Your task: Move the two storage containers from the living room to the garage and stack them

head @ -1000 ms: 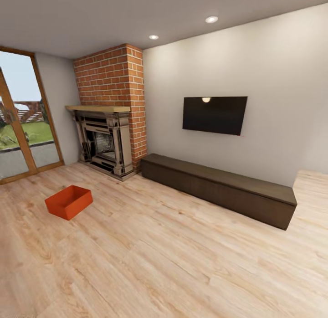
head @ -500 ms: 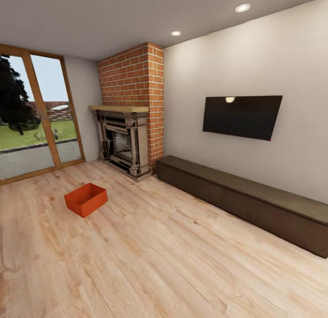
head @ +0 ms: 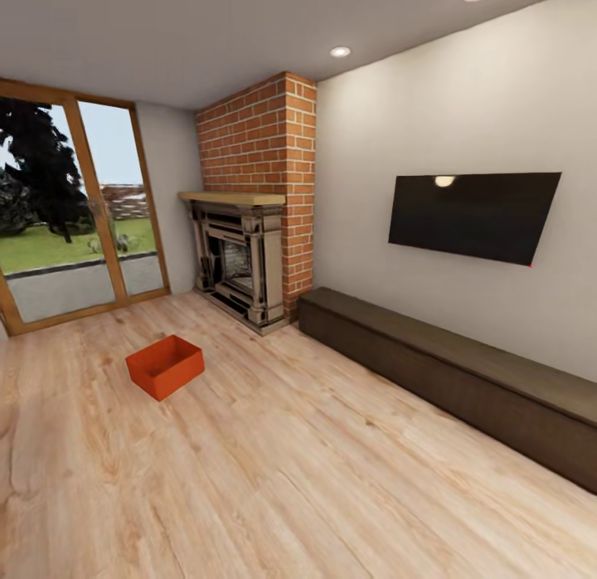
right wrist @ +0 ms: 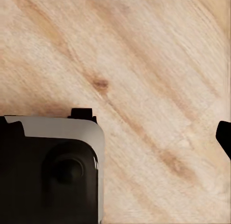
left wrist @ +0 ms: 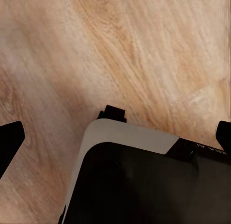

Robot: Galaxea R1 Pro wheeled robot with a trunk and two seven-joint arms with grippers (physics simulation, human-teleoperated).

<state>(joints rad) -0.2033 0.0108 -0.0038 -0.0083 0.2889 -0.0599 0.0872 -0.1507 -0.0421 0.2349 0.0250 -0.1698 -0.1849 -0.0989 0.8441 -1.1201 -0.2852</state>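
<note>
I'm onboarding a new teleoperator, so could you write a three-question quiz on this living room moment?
1. True or false: the orange-red storage container sits on the long dark low cabinet.
2. Multiple choice: what hangs on the white wall above the cabinet? A) a mirror B) a dark flat screen C) a shelf of books
3. Fill in: the container lies on the light wood plank ____, in front of the brick fireplace and the glass doors.

Key:
1. False; it rests on the floor, apart from the cabinet.
2. B
3. floor
</note>
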